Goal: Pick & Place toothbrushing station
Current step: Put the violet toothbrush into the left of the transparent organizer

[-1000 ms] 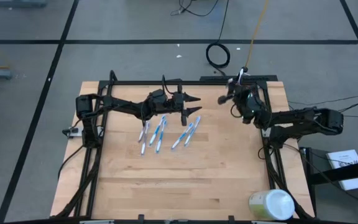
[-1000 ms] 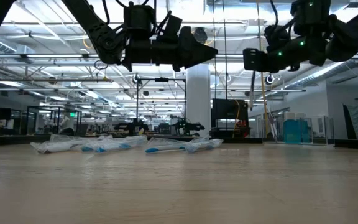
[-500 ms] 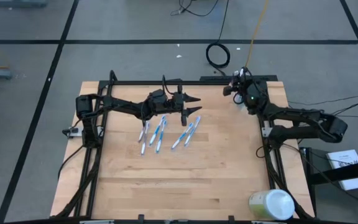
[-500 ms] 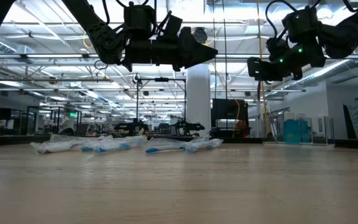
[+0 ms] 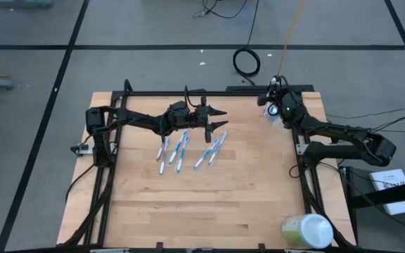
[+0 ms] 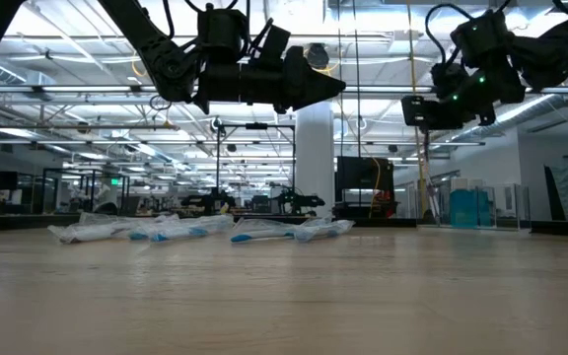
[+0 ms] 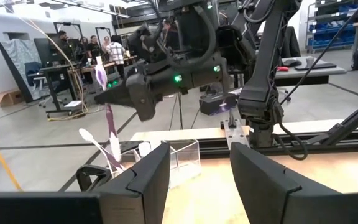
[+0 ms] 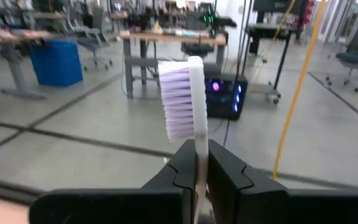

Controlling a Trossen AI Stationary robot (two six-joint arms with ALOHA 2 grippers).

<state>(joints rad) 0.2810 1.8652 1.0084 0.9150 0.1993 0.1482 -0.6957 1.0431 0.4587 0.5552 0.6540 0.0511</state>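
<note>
Wooden table (image 5: 209,204) | six toothbrushes (image 5: 181,150) | right tool (image 8: 197,163) clamps seventh | left tool (image 5: 220,118) parted, empty

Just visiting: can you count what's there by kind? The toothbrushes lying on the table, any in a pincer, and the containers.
Toothbrushes lying on the table: 6, as far as the high view shows
Purple-bristled toothbrush in the right pincer: 1
Clear cup: 1
Green-and-white round container: 1
Total: 9
A few more brushes seem to stand by the cup but are not counted.
</note>
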